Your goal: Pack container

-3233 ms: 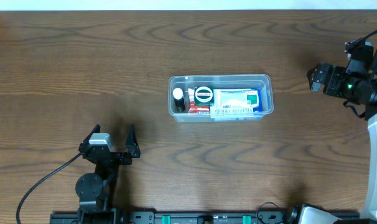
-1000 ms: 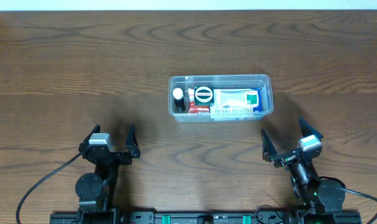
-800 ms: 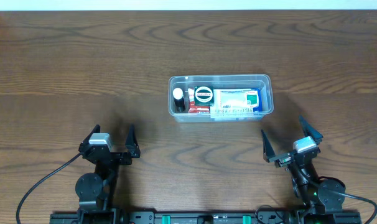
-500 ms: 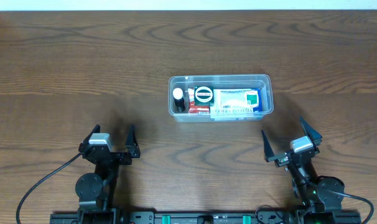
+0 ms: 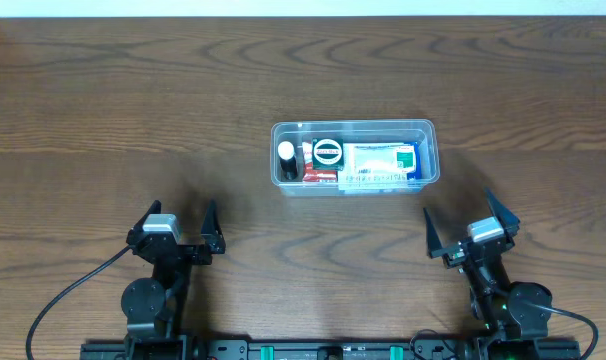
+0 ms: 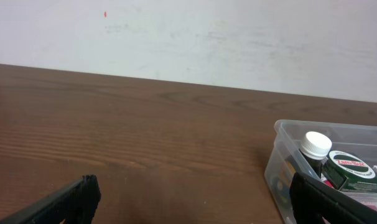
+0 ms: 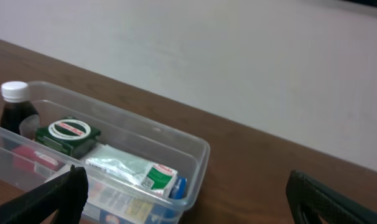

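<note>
We are seeing the container sitting mid-frame on the surface, holding small items. The left claw and right claw are gaping empty, lower left and lower right. We are judging it light, slick and flexible; pinching its rim at a short end is looking safest.

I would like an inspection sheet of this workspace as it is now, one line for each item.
surface: brown wooden table, wood grain visible.
job's things: clear container at centre, holding a white-capped dark bottle, a dark green item with a round label, a white-and-green packet and a red item.
clutter: nothing seen.
claws: left claw and right claw both open, empty, apart from the container.
cables: black cable curving from the left arm's base; second cable at the right base.
surroundings: white wall behind the table.
</note>
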Motion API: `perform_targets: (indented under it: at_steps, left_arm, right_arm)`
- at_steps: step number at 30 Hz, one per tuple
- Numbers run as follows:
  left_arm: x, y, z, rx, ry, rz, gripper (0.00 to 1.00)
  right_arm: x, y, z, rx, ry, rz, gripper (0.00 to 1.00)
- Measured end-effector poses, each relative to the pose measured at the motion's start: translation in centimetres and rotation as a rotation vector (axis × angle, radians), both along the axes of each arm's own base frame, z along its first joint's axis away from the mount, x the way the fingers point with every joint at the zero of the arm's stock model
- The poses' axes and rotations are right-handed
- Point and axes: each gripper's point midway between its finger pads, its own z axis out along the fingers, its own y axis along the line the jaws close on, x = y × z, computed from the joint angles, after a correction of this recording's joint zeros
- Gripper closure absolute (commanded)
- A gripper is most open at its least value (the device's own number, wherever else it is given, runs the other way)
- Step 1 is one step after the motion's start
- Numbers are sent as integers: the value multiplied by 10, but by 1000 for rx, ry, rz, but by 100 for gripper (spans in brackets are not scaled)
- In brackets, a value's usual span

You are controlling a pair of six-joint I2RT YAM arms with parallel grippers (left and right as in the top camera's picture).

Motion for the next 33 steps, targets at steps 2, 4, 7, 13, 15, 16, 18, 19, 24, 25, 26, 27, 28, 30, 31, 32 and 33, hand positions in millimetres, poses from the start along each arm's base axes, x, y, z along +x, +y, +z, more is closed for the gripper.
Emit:
perform_targets:
  at_steps: [2, 4, 7, 13, 15, 16, 18, 19, 24, 25, 26, 27, 28, 30, 31, 32, 33]
  left_arm:
    - [0, 0, 0, 0, 0, 0, 2]
    - [0, 0, 0, 0, 0, 0, 2]
    - [0, 0, 0, 0, 0, 0, 2]
    - [0, 0, 0, 0, 0, 0, 2]
    - [0, 0, 0, 0, 0, 0, 2]
    - [0, 0, 0, 0, 0, 0, 2]
    - [0, 0, 0, 0, 0, 0, 2]
    - [0, 0, 0, 0, 0, 0, 2]
    - [0, 0, 0, 0, 0, 0, 2]
    - [0, 0, 0, 0, 0, 0, 2]
    - [0, 0, 0, 0, 0, 0, 2]
    - [0, 0, 0, 0, 0, 0, 2]
    - [0, 0, 0, 0, 0, 0, 2]
    - [0, 0, 0, 0, 0, 0, 2]
    - [0, 0, 0, 0, 0, 0, 2]
    - [0, 0, 0, 0, 0, 0, 2]
    - [0, 0, 0, 0, 0, 0, 2]
  right_arm:
    - [1, -4, -5, 20, 26, -23, 1]
    - [2, -7, -12, 39, 60, -42, 1]
    - [2, -10, -17, 62, 86, -63, 1]
    - [3, -13, -18, 82, 93, -80, 1]
    - [3, -13, -18, 84, 93, -82, 1]
    - [3, -13, -18, 86, 93, -83, 1]
    - [3, -13, -18, 86, 93, -83, 1]
    - [3, -14, -18, 86, 93, -84, 1]
    - [4, -26, -18, 89, 91, -134, 1]
    - [5, -28, -18, 89, 91, -144, 1]
    - [5, -31, -18, 90, 91, -155, 1]
    - [5, -33, -18, 90, 90, -162, 1]
    - [5, -34, -18, 91, 90, -168, 1]
    - [5, -37, -18, 91, 89, -180, 1]
    - [5, -38, -18, 91, 89, -184, 1]
    - [5, -39, -18, 91, 89, -187, 1]
    - [5, -39, -18, 91, 89, -187, 1]
